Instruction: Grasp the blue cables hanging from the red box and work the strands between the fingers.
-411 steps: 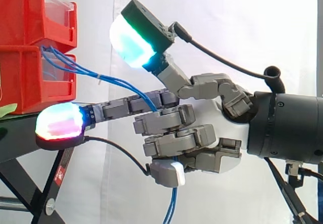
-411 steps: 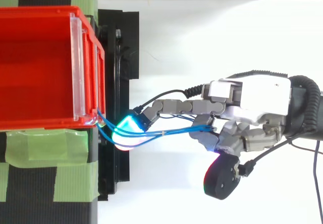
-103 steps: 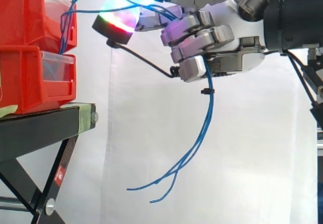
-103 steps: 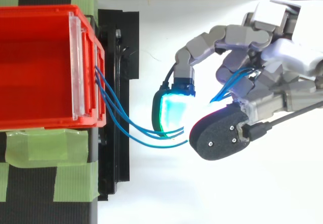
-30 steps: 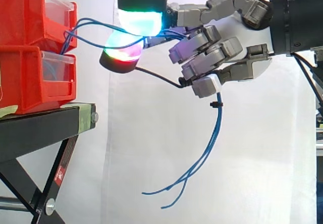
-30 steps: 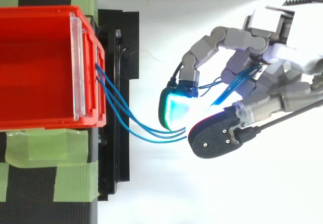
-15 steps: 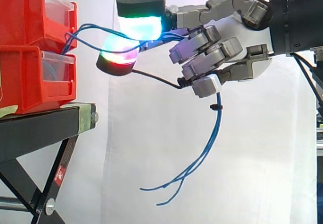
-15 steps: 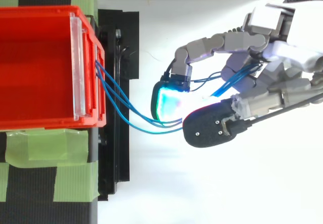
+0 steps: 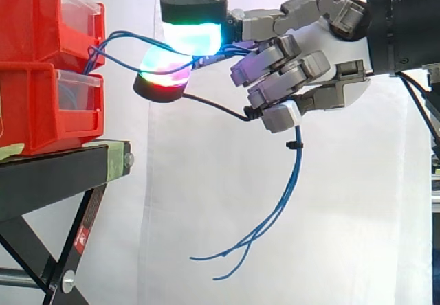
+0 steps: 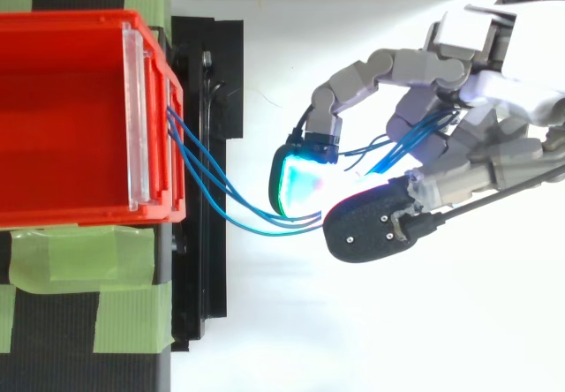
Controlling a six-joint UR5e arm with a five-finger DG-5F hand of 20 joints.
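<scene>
Hand (image 9: 313, 40) curled, blue cables (image 9: 296, 162) pinched, ends dangling

No legible print — red sticker (image 9: 80, 238) on stand leg (image 9: 69, 265) unreadable

the hand (image 9: 313, 36) has grey segmented fingers (image 9: 271, 61), glowing cyan-red pads (image 9: 194, 38), black wrist (image 9: 405, 23).

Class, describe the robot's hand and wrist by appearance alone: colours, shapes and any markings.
The hand has blocky grey finger segments on a white palm shell. Its fingertips are thick rounded pads with black backs, glowing white-cyan with a green rim on one, green, magenta and red on another. The wrist behind is a smooth black cylinder.
</scene>
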